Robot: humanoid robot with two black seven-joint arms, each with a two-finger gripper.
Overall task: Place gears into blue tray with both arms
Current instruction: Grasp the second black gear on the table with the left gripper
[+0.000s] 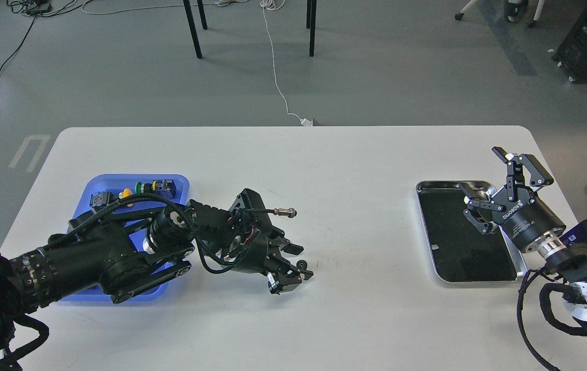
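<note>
One tiny black gear (302,265) lies on the white table right of the blue tray (182,181). My left gripper (299,263) is low over the table and open, one finger on each side of the gear; I cannot tell whether they touch it. My left arm crosses over the blue tray and hides most of it. My right gripper (483,171) hangs open and empty above the far right corner of the silver tray (427,186).
Coloured push-button switches (155,185) sit at the back of the blue tray. The silver tray's black inside shows nothing in it. A cable with a metal plug (285,212) sticks out from my left wrist.
</note>
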